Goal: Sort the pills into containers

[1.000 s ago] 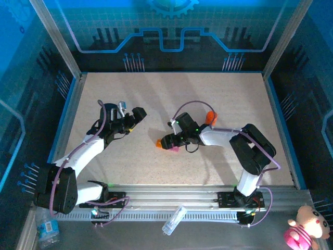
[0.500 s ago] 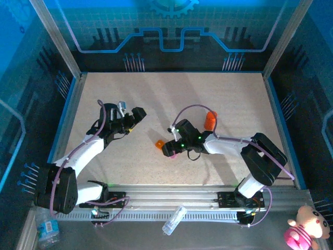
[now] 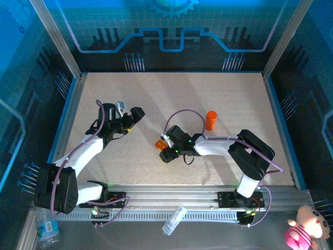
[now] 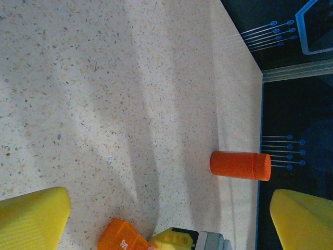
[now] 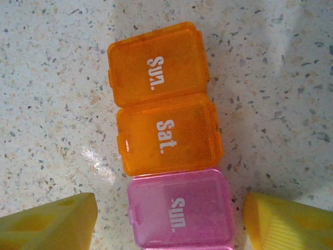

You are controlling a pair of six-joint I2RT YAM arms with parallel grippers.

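Left of the orange bottle (image 3: pixel 210 120) on the tabletop (image 3: pixel 156 94), the containers (image 5: pixel 165 151) lie with lids shut: two orange, marked Sun. and Sat., then a pink one. The right tool (image 5: pixel 166 216) straddles the pink one, fingers apart, touching neither side. I judge this the approach; next a lid needs opening. No pills are visible inside. The left tool (image 4: pixel 166 213) hangs wide apart, farther left of the bottle.
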